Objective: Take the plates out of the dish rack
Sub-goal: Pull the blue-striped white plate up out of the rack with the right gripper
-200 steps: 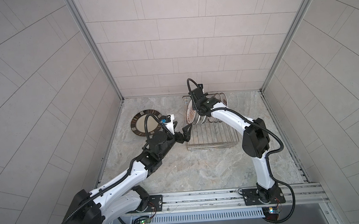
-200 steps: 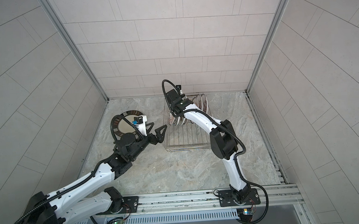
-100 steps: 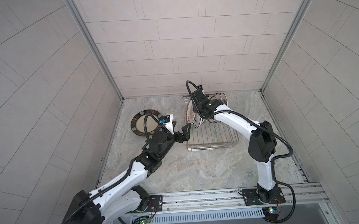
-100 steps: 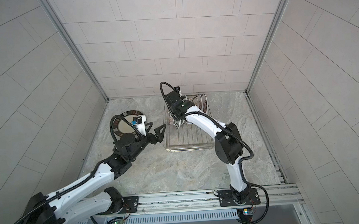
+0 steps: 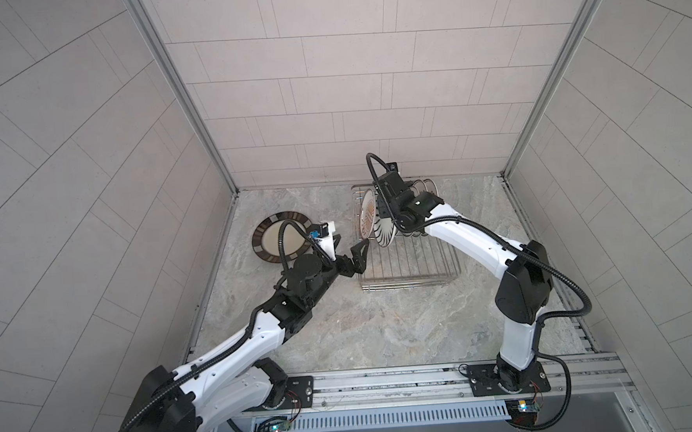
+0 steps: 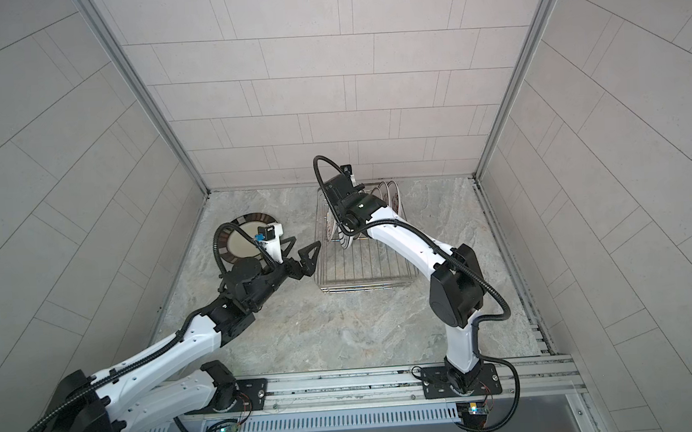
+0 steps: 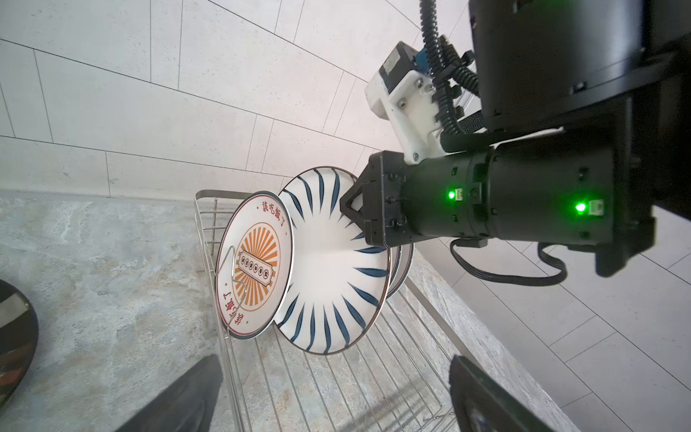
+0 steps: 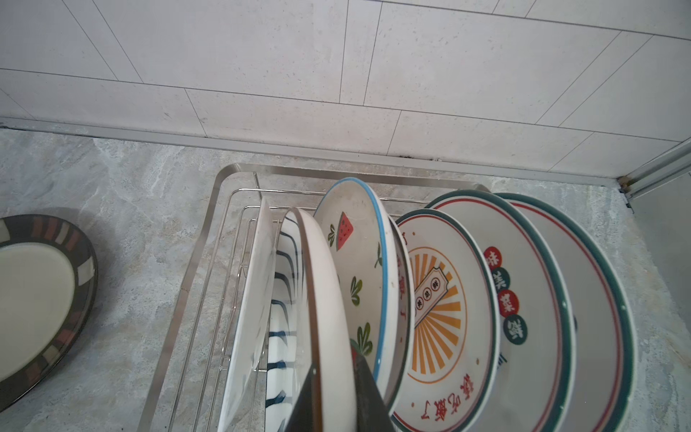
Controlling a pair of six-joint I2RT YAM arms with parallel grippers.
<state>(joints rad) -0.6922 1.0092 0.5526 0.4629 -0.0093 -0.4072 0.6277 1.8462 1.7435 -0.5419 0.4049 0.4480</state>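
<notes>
The silver wire dish rack (image 5: 408, 270) (image 6: 363, 269) (image 7: 336, 392) stands at the back of the table with several plates upright in it. My right gripper (image 8: 332, 392) (image 7: 355, 209) is shut on the rim of the white plate with blue strokes (image 7: 329, 269) (image 5: 386, 233) (image 8: 329, 299), which is tilted with its lower edge just above the rack's wires. A small orange-sunburst plate (image 7: 254, 269) (image 5: 366, 216) leans in front of it. My left gripper (image 5: 350, 245) (image 6: 303, 245) (image 7: 329, 404) hangs open and empty at the rack's left side.
A brown-rimmed beige plate (image 5: 270, 241) (image 6: 242, 242) (image 8: 37, 291) lies flat on the table left of the rack. Behind the held plate stand a watermelon plate (image 8: 355, 254), a sunburst plate (image 8: 445, 299) and green-rimmed plates (image 8: 523, 291). The back wall is close.
The right arm's elbow has swung right and toward the front, and the striped plate in its grip now stands out from the row. The left arm has barely moved.
</notes>
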